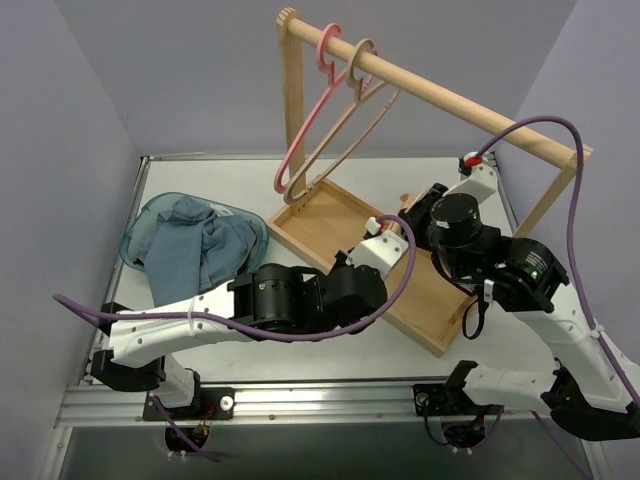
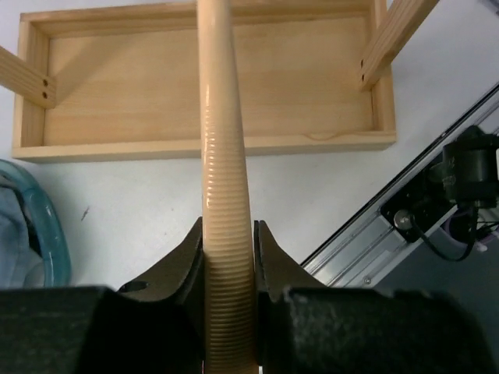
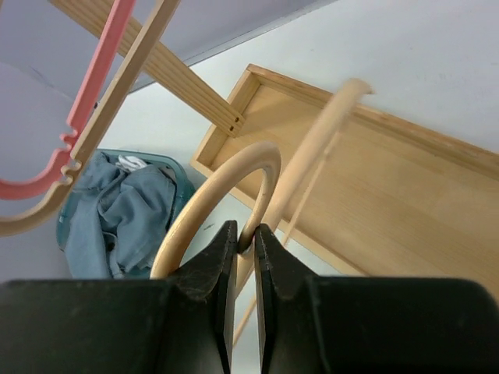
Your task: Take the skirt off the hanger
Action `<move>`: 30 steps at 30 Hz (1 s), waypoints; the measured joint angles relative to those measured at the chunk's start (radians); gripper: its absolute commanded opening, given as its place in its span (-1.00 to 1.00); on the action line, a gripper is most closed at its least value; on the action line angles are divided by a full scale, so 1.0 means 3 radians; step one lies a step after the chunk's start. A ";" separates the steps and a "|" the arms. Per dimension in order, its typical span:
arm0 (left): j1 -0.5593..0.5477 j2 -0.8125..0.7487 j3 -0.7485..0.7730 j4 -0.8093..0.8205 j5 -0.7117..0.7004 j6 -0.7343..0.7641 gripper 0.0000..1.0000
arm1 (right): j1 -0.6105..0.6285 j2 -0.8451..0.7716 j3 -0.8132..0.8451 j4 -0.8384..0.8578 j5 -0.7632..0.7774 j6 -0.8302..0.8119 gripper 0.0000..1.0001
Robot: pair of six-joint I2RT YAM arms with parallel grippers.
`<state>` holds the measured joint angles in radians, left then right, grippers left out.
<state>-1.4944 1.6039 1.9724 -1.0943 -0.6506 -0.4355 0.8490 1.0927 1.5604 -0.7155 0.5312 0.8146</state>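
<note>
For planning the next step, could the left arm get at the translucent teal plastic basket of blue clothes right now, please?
Probably not yet: the left gripper is clamped on the pale ribbed wooden hanger bar. Once released, the basket sits unobstructed left of that arm.

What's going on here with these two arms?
Both arms hold one bare wooden hanger over the tray. The left gripper is clamped on its ribbed bar, and the right gripper pinches its hook. No skirt hangs on it. Blue cloth, likely the skirt, lies in the basket at the left.
</note>
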 measured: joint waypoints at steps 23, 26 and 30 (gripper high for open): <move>0.1223 -0.0149 0.0498 0.0167 0.1176 0.0397 -0.95 | -0.0036 -0.1399 -0.0212 0.0486 -0.0982 -0.0890 -1.00; 0.1376 0.0126 0.0868 0.0161 0.1397 0.0449 -0.95 | -0.0036 -0.1456 -0.0134 0.0567 -0.1088 -0.0949 -1.00; 0.1606 0.0523 0.1334 0.0148 0.1681 0.0469 -0.95 | -0.0036 -0.1448 -0.0159 0.0595 -0.1183 -0.0980 -1.00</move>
<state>-1.0126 1.7607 2.3726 -1.0500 -0.1463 -0.2947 0.8383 0.6582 1.5127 -0.5369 0.1764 0.5205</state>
